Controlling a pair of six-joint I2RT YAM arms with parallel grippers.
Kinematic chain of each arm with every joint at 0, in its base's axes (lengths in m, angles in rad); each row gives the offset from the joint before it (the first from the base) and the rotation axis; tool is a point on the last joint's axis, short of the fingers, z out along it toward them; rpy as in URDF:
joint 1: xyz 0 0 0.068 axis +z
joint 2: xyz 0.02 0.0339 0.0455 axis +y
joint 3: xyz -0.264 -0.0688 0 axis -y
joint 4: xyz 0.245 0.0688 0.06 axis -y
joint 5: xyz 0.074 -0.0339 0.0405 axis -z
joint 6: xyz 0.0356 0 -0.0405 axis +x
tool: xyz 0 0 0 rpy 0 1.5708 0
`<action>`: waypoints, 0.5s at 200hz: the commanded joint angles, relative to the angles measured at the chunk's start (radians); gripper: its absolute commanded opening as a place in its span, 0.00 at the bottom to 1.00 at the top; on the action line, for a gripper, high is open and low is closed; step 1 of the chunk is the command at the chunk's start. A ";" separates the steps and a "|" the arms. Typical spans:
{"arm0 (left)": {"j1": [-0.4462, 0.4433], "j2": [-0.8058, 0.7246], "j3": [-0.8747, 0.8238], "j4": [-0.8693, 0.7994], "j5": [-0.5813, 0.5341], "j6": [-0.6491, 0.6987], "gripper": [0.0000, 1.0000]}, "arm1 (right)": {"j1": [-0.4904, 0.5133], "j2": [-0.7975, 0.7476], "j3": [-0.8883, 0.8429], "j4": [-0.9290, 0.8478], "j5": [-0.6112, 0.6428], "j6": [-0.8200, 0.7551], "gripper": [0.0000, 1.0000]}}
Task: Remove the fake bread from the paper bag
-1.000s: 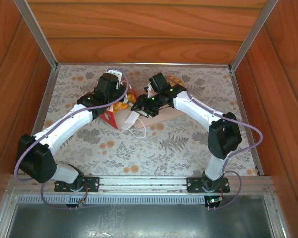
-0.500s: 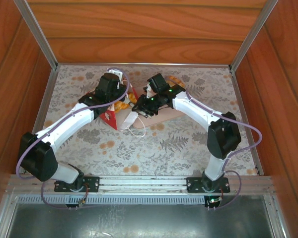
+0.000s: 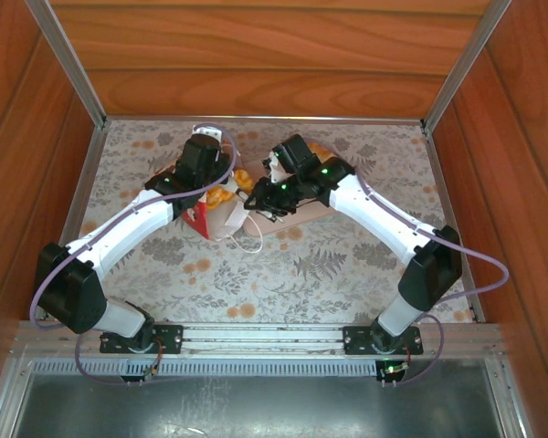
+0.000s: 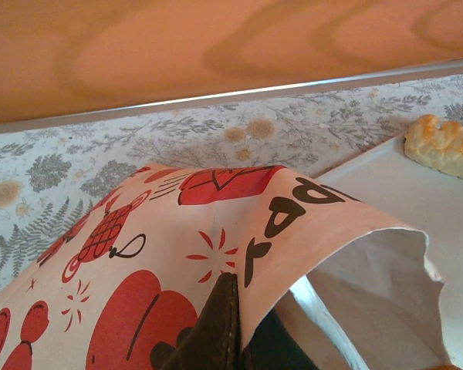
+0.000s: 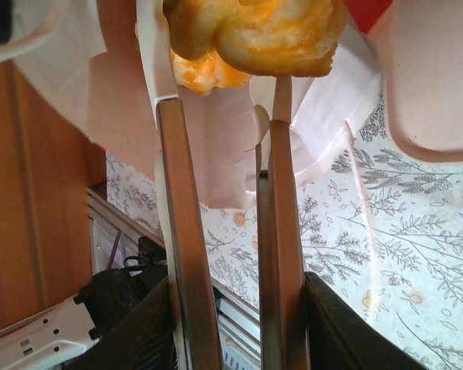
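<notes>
The right gripper (image 5: 225, 89) jaws are holding a pair of tongs with the tips at the fake bread's edge (left gripper (image 4: 228, 324) jaws are clamping the paper bag (image 4: 177, 231) rim), likely risking a slip.

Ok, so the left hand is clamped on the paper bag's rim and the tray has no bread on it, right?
The left hand is clamped on the paper bag's rim, but the tray does have bread on it: one golden pastry at its far edge, in the left wrist view.
</notes>
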 commanded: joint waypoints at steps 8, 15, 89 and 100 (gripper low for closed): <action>-0.006 -0.004 0.033 0.024 -0.069 -0.035 0.00 | 0.010 -0.093 0.003 -0.036 0.028 -0.044 0.34; -0.007 -0.005 0.031 0.023 -0.083 -0.039 0.00 | 0.010 -0.114 -0.008 -0.043 0.036 -0.047 0.34; -0.004 -0.047 0.006 0.023 -0.157 -0.040 0.00 | -0.005 -0.304 -0.022 -0.189 0.210 -0.072 0.37; -0.004 -0.057 0.003 0.023 -0.168 -0.036 0.00 | -0.017 -0.320 -0.022 -0.205 0.220 -0.075 0.36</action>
